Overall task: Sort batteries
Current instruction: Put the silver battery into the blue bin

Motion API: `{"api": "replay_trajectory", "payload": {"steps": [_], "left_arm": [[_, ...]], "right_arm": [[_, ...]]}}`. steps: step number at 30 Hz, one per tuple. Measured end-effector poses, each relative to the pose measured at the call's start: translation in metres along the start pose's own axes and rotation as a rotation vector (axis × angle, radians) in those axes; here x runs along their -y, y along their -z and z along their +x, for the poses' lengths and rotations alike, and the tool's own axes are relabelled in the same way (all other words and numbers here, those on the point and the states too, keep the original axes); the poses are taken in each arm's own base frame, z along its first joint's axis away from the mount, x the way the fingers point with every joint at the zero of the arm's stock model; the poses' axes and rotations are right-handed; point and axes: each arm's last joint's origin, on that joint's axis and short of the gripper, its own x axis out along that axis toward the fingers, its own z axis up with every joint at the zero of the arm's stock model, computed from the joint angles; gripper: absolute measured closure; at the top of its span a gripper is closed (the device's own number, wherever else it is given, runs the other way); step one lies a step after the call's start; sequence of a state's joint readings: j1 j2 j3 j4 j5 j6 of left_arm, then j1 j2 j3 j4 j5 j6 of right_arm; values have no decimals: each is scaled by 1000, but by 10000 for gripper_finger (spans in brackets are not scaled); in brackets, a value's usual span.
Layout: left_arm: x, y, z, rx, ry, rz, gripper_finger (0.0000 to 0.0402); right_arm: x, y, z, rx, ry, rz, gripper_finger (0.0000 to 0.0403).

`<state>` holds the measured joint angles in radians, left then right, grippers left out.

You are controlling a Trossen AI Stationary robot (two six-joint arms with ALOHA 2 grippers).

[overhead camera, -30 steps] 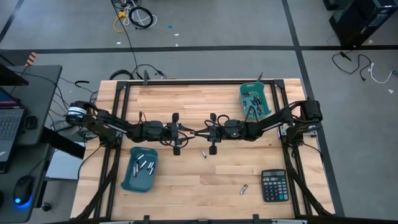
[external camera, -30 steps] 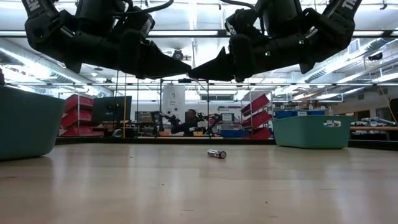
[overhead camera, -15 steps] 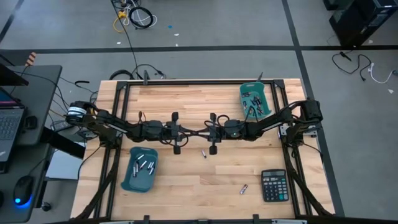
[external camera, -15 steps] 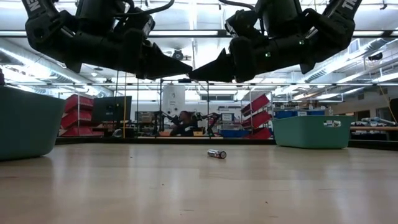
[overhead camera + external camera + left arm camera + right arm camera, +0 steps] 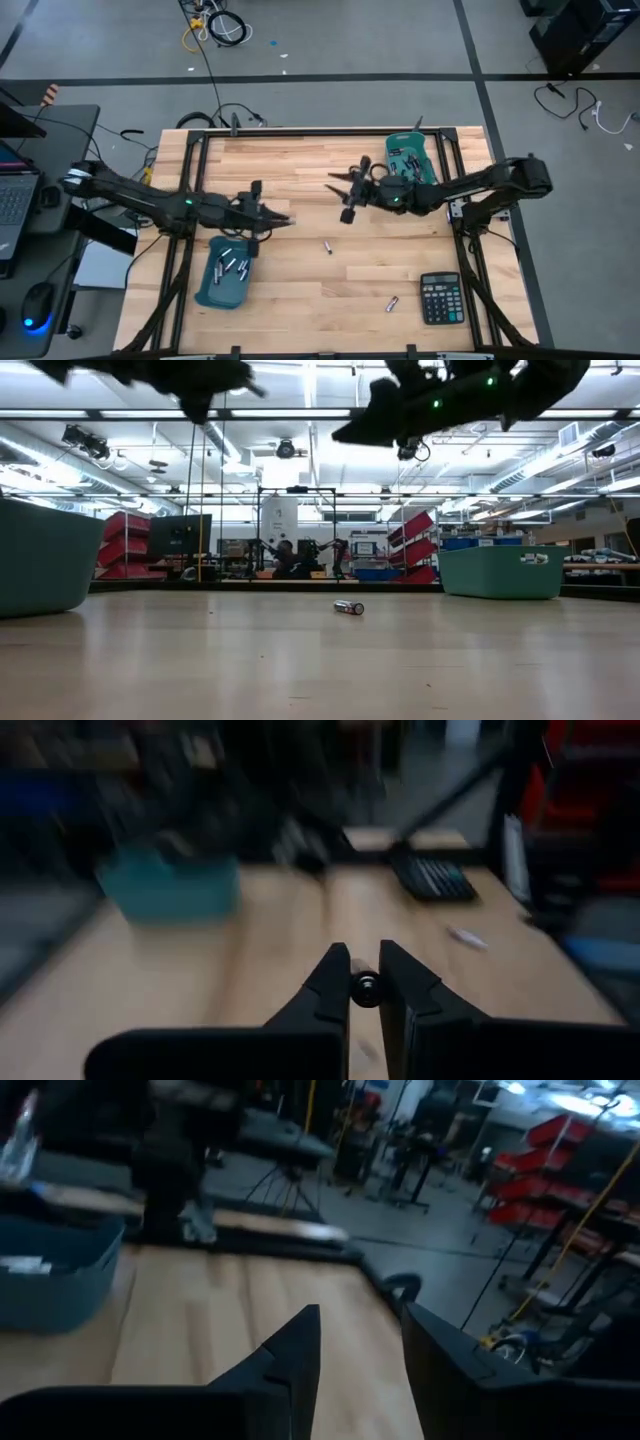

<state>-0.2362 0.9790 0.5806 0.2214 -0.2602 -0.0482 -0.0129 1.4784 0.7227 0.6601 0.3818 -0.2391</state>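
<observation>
Bench [image 5: 300, 290] with two teal bins [image 5: 225, 271], [image 5: 411, 160] holding batteries. Left gripper [image 5: 364, 982], above the near-left bin, has its fingers clenched on a battery [image 5: 364, 986], end-on. Right gripper [image 5: 358, 1342]: fingers released, empty. Loose batteries [image 5: 327, 247], [image 5: 392, 303] lie mid-bench: small, rigid, smooth, prone to rolling; best pinched across the barrel.

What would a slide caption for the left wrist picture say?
Left gripper shut on a small battery, held above the wooden table.
</observation>
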Motion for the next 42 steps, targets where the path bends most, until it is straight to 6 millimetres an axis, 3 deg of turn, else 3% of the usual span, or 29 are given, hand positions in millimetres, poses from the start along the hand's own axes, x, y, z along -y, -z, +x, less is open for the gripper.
{"api": "replay_trajectory", "payload": {"steps": [6, 9, 13, 20, 26, 34, 42], "left_arm": [[14, -22, -42, -464, 34, -341, 386], [24, -19, -55, -695, 20, -376, 386], [30, 3, -63, -944, -76, -408, 386], [48, 26, -52, -1071, -61, -265, 377], [60, 36, -46, -1116, -53, -211, 371], [57, 41, -45, -1112, -188, -209, 330], [56, 41, -46, -1122, -207, -219, 277]], "right_arm": [[20, -13, -6, 41, 45, 29, 277], [20, -10, -4, 30, 42, 45, 276], [16, 0, 2, -9, 32, 76, 277], [8, 16, 11, -61, 21, 95, 278], [8, 16, 10, -70, 17, 105, 279], [8, 16, 10, -67, 16, 99, 279], [8, 16, 10, -67, 16, 94, 278]]}}
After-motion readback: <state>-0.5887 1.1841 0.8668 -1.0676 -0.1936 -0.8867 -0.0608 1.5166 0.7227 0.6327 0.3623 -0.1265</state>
